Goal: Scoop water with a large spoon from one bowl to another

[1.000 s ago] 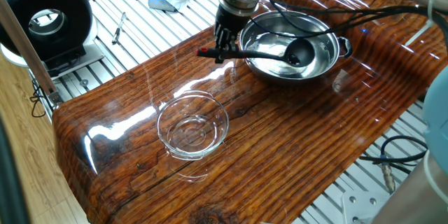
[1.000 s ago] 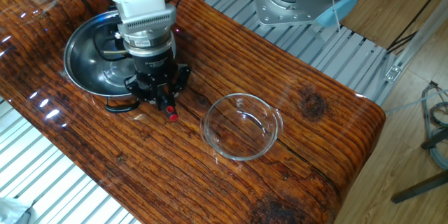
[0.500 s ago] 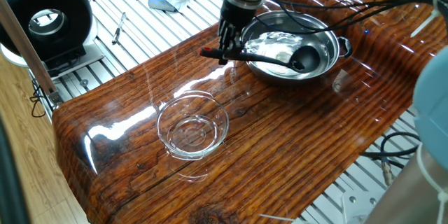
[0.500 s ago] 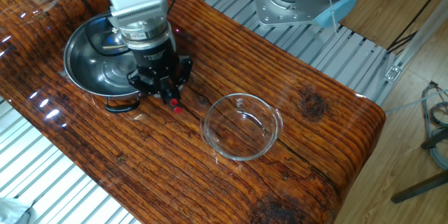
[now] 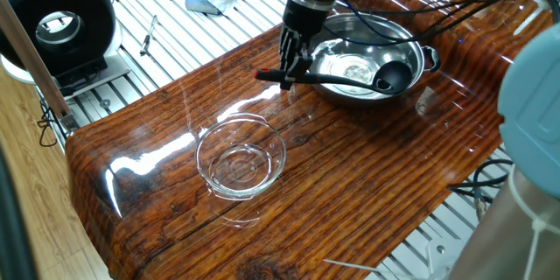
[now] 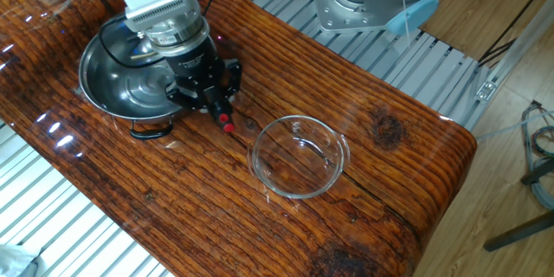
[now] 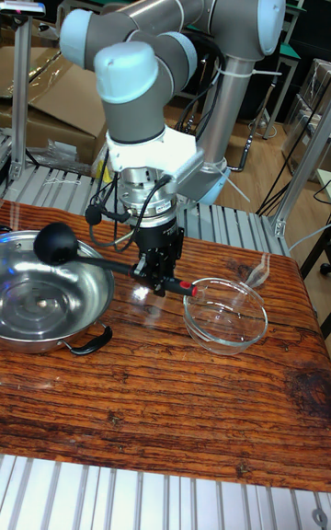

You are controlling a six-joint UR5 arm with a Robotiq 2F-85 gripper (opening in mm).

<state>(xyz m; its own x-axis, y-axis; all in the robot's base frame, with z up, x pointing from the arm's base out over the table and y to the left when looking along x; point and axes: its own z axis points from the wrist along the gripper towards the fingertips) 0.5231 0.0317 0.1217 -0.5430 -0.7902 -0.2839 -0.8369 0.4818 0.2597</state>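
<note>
black ladle [image 7: 64, 247], silver bowl [image 7: 37, 295], striped brown table [image 5: 350, 175]

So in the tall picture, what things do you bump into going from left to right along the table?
Steel bowl → ladle cup raised over it → gripper holding the ladle's handle → red handle tip → glass bowl.

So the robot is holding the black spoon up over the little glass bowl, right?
Not quite. The end effector does hold the black spoon, but its cup hangs over the big steel bowl, not the glass bowl, as the tall fixed view shows.
</note>
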